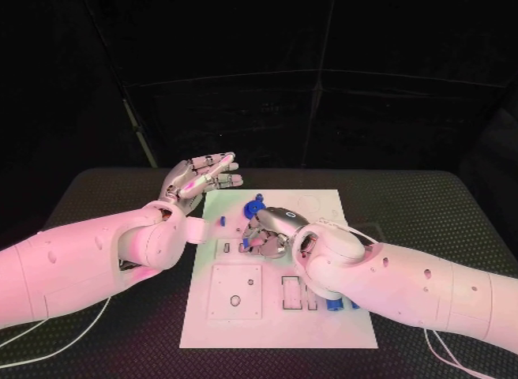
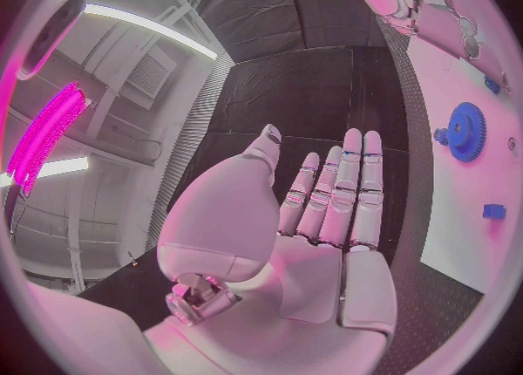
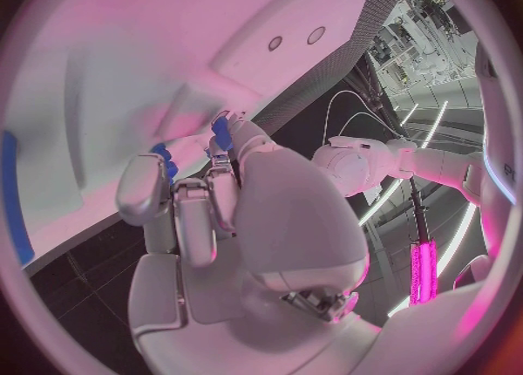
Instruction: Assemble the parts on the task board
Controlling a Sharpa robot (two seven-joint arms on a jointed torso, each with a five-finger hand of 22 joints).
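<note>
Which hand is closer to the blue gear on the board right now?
Right. The right hand is down on the task board just beside the blue gear. The left hand is raised, open, off the board's far left corner, farther from the gear.

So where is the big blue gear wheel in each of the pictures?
Head view: the blue gear lies near the far end of the task board, just beyond the right hand.
Left wrist view: it lies on the white board beyond the open left hand.
Right wrist view: I cannot pick the gear out; blue bits by the fingertips are too hidden to name.
Shared landmark: the white task board.
</note>
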